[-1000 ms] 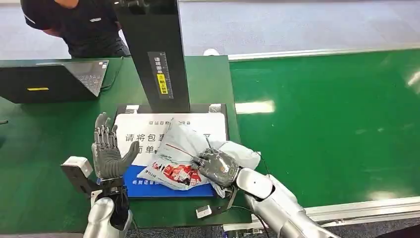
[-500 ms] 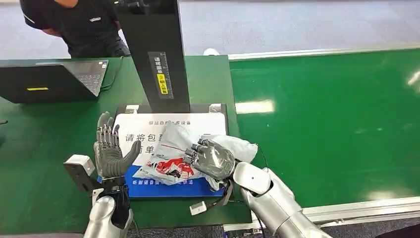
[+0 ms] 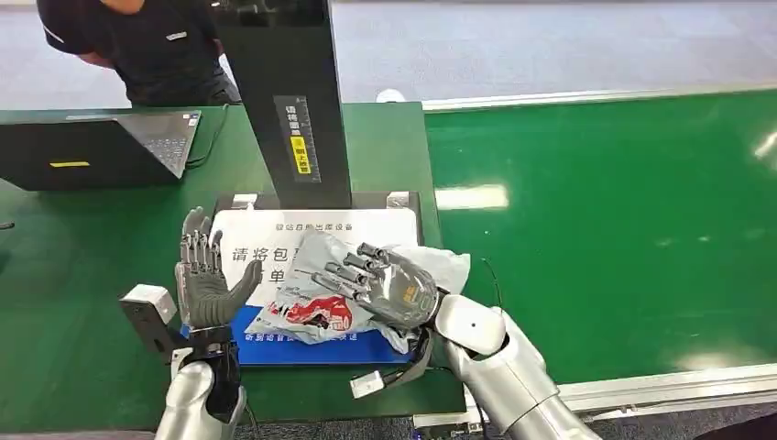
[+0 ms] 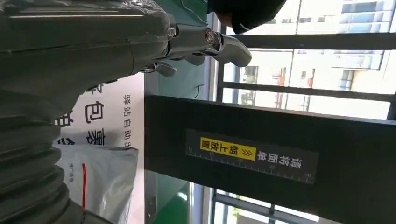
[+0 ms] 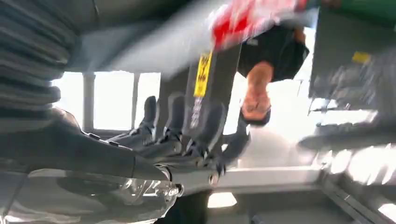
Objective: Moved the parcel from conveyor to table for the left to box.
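At the far left we are seeing a laptop [image 3: 101, 147] sitting on the green table [image 3: 64, 275], with a person [image 3: 156, 46] standing behind it. Next comes our left hand [image 3: 203, 275], standing upright with its fingers spread and holding nothing, palm facing the parcel [image 3: 316, 298]. The parcel, a grey plastic bag with red print, is lying on the white sign [image 3: 275, 234] and the blue mat [image 3: 302, 346] in front of the black post [image 3: 289, 101]. In the left wrist view its grey edge [image 4: 100, 179] is showing beside that post. Our right hand [image 3: 389, 284] is hovering just over the parcel's right side with fingers stretched out and apart; it looks released, though we cannot tell whether the palm is touching the bag. To the right the green conveyor [image 3: 605, 229] is running wide and bare.

We are judging the main risk to be the loose bag snagging on our right fingers and dragging back toward the conveyor as that hand pulls away. The black post is crowding the far side, and the table's near edge lies close below the mat. Open room is lying to the left of the parcel and out over the conveyor.
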Robot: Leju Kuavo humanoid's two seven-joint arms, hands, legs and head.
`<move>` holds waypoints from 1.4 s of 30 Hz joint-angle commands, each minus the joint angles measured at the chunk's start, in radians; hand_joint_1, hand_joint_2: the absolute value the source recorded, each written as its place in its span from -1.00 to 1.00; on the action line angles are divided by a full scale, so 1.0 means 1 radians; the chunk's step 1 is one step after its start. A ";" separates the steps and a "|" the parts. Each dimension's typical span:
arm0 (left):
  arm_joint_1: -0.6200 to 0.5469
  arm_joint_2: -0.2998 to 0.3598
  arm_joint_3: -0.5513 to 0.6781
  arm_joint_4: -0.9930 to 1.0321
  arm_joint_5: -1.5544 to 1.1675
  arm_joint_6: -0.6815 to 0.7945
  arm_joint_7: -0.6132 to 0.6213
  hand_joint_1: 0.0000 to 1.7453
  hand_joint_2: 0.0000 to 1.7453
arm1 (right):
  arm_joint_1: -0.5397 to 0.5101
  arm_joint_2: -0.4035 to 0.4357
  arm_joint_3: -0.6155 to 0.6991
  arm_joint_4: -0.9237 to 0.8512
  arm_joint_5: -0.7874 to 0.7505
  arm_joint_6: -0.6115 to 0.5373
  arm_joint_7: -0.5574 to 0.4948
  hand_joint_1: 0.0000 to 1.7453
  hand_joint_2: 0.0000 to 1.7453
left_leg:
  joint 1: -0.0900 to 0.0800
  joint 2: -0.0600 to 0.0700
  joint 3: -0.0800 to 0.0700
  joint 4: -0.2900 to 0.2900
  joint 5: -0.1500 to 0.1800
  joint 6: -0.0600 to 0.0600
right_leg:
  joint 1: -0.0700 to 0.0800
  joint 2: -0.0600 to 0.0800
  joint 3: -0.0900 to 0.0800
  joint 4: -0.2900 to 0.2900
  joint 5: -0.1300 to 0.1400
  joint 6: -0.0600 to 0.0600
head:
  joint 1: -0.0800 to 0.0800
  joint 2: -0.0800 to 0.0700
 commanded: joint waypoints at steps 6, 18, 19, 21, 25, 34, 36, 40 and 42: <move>-0.036 0.037 -0.043 0.097 -0.006 -0.006 -0.007 -1.00 1.00 | 0.007 0.016 -0.076 0.030 -0.014 0.003 -0.013 -1.00 -1.00 | 0.000 -0.001 0.003 -0.002 0.000 0.000 | 0.000 -0.001 0.003 -0.001 0.000 -0.002 | 0.000 0.000; -0.018 0.031 0.002 0.071 -0.040 -0.029 -0.004 -1.00 1.00 | -0.171 0.021 0.221 0.554 -0.658 0.118 -0.013 -1.00 -1.00 | -0.001 0.002 0.004 -0.003 0.001 -0.001 | 0.000 0.002 0.002 -0.001 0.001 -0.003 | 0.000 0.000; -0.013 0.034 0.001 0.059 -0.053 -0.031 0.003 -1.00 1.00 | -0.172 0.011 0.231 0.514 -0.728 0.145 -0.013 -1.00 -1.00 | 0.000 0.000 0.001 -0.001 0.000 0.000 | 0.000 0.000 0.001 0.000 0.000 -0.002 | 0.000 0.000; 0.003 0.049 -0.017 0.037 -0.099 -0.065 0.011 -1.00 1.00 | -0.173 -0.004 0.226 0.464 -0.813 0.210 -0.013 -1.00 -1.00 | -0.001 0.002 0.002 -0.001 0.000 -0.001 | 0.000 0.002 0.000 0.001 0.000 -0.003 | 0.000 0.000; 0.046 0.072 -0.055 -0.017 -0.184 -0.180 0.001 -1.00 1.00 | -0.120 -0.045 0.163 0.367 -0.907 0.408 0.023 -1.00 -1.00 | 0.000 0.000 0.001 -0.001 0.000 -0.001 | 0.000 0.000 0.000 0.001 0.000 -0.002 | 0.000 0.000; 0.130 0.167 -0.219 -0.174 -0.334 -0.403 -0.039 -1.00 1.00 | -0.018 -0.087 0.074 0.214 -0.981 0.430 -0.013 -1.00 -1.00 | 0.000 -0.002 0.000 0.000 0.000 0.000 | 0.000 -0.002 0.000 0.001 -0.001 -0.002 | 0.000 0.000; 0.128 0.167 -0.218 -0.177 -0.335 -0.405 -0.037 -1.00 1.00 | -0.020 -0.084 0.072 0.215 -0.981 0.432 -0.011 -1.00 -1.00 | 0.000 -0.001 0.001 -0.001 0.000 -0.001 | 0.000 -0.001 0.000 0.000 -0.001 -0.003 | 0.000 0.000; 0.140 0.254 -0.328 -0.243 -0.490 -0.462 -0.002 -1.00 1.00 | 0.001 -0.092 0.061 0.186 -0.962 0.430 -0.013 -1.00 -1.00 | 0.000 -0.002 0.000 -0.001 0.000 -0.001 | 0.000 -0.002 -0.001 0.001 0.000 -0.003 | 0.000 0.000; 0.162 0.301 -0.380 -0.299 -0.617 -0.472 0.088 -1.00 1.00 | 0.020 -0.097 0.048 0.164 -0.938 0.427 -0.012 -1.00 -1.00 | 0.000 -0.002 0.000 0.000 0.000 -0.001 | 0.000 -0.002 -0.001 0.001 -0.001 -0.002 | 0.000 0.000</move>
